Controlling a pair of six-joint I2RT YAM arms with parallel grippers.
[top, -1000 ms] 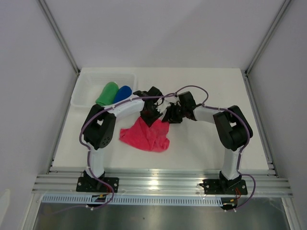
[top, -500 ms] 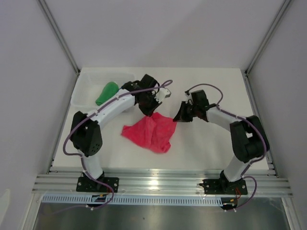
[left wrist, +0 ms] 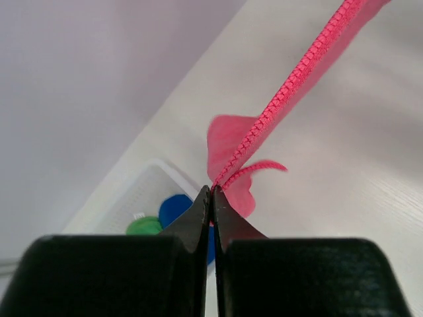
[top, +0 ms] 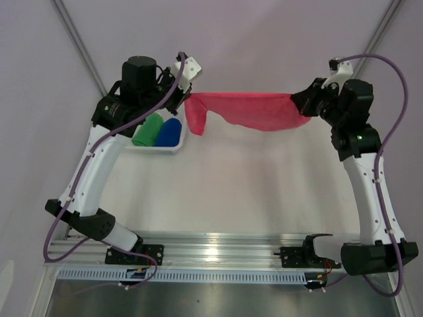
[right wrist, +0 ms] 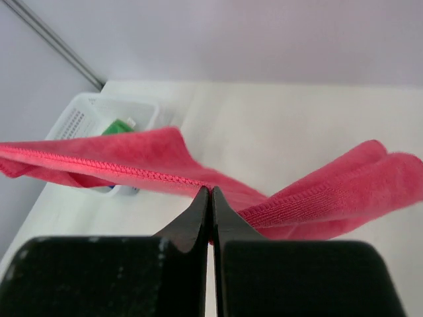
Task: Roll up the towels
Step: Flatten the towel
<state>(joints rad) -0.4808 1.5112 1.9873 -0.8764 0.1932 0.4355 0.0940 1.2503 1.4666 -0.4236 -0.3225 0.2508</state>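
Airtime for the pink towel [top: 254, 109]!
Left gripper [top: 187, 99] and right gripper [top: 294, 102] each clamp an end; blue towel [top: 170, 131], green towel [top: 148, 130] sit in the basket [top: 162, 149].

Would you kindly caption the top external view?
Left gripper and right gripper hold the pink-red towel stretched above the table.

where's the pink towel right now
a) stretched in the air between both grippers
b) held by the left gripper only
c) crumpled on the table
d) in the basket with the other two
a: the pink towel hangs spread above the table, one end pinched in the left gripper and the other in the right gripper, while the green towel and blue towel sit in the basket.
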